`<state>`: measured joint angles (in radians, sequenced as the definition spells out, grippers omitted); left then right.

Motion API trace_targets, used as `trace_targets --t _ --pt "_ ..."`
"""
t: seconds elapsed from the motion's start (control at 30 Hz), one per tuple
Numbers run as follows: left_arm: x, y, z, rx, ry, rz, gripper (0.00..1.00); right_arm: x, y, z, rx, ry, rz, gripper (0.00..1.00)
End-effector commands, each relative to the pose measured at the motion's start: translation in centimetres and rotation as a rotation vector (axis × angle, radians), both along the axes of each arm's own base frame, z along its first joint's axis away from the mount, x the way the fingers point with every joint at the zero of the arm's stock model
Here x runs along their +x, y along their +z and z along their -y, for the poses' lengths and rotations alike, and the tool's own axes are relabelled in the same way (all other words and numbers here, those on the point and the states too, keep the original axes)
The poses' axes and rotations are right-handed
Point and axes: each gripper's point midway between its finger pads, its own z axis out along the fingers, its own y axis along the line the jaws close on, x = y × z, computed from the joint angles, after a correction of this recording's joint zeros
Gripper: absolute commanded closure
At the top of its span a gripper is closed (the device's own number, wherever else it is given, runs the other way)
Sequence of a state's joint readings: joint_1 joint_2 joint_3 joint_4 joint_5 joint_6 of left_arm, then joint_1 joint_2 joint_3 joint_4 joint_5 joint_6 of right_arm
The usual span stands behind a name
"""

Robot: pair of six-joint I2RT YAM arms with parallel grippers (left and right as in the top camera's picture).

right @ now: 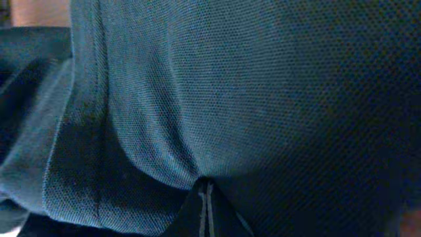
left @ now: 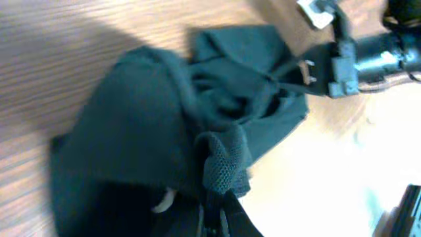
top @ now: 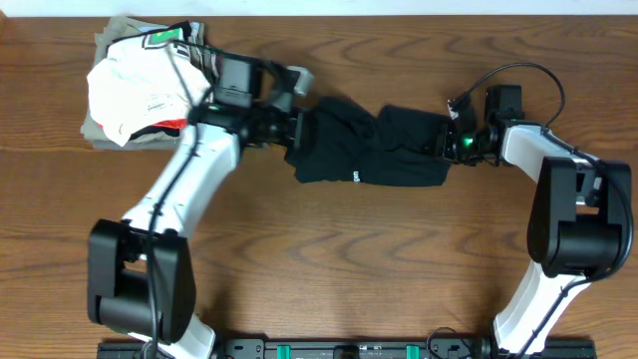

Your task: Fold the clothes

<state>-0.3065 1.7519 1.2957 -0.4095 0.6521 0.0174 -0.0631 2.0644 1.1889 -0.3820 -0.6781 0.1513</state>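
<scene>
Both hands clenched on black shirt (top: 364, 150): left hand (top: 296, 128) pinches left end, right hand (top: 446, 143) pinches right end. Shirt bunched at middle of bench (top: 329, 259), sleeves and shape lost in folds. Right wrist view all fabric; left wrist view blurred.

The black shirt (left: 131, 131) lies bunched in soft folds on the wooden surface (left: 66, 39), its image slightly blurred. At the bottom edge the left gripper (left: 216, 201) has its jaws pressed together on a raised fold of the mesh fabric, which puckers just above them. A small white mark (left: 163, 201) shows on the cloth beside that fold. At the upper right, the right gripper (left: 306, 70) pinches the shirt's far end. Bright glare washes out the surface at the lower right.
</scene>
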Motion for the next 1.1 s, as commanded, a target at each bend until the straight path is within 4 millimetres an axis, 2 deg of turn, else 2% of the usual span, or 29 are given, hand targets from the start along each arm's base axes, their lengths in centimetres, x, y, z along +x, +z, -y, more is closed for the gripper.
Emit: trace_targets --t 0.0,0.27,0.33,0.47,0.63,0.8,0.83,0.87,0.9,0.93,1.0,1.07 --pt "-1.0 0.5 3.5 0.048 -0.029 0.067 0.94 -4.4 -7.7 1.1 -0.111 -0.012 -0.214 0.99" --pt "-2.8 1.9 12.5 0.083 -0.108 0.314 0.94 -4.6 -7.5 0.6 -0.085 0.0 -0.216 0.99" --pt "-3.2 1.3 14.4 0.08 -0.13 0.343 0.94 -4.6 -7.3 0.3 -0.066 0.011 -0.209 0.99" --pt "-3.0 -1.7 17.6 0.077 -0.149 0.384 0.94 -4.6 -7.2 0.2 -0.057 0.013 -0.209 0.99" --pt "-1.4 -4.5 19.4 0.056 -0.131 0.434 0.94 -4.8 -7.3 0.2 -0.058 0.019 -0.213 0.99" --pt "0.1 -5.3 18.6 0.09 -0.072 0.463 0.93 -4.8 -7.3 0.2 -0.059 0.021 -0.21 0.99" --pt "0.4 -5.2 18.5 0.095 -0.058 0.472 0.75 -4.7 -7.3 0.2 -0.059 0.021 -0.21 0.99" --pt "0.7 -5.0 18.3 0.095 -0.049 0.479 0.42 -4.7 -7.3 0.2 -0.059 0.021 -0.209 0.99" --pt "1.0 -4.8 18.2 0.093 -0.041 0.485 0.18 -4.7 -7.3 0.2 -0.059 0.021 -0.208 0.99" --pt "1.2 -4.5 18.0 0.089 -0.035 0.489 0.02 -4.7 -7.3 0.2 -0.059 0.021 -0.206 0.99" --pt "1.8 -3.2 17.5 0.079 -0.017 0.501 0.02 -4.7 -7.3 0.2 -0.059 0.021 -0.205 0.99" --pt "2.3 -0.6 16.6 0.055 0.017 0.513 0.02 -4.6 -7.2 0.2 -0.06 0.022 -0.204 0.99"
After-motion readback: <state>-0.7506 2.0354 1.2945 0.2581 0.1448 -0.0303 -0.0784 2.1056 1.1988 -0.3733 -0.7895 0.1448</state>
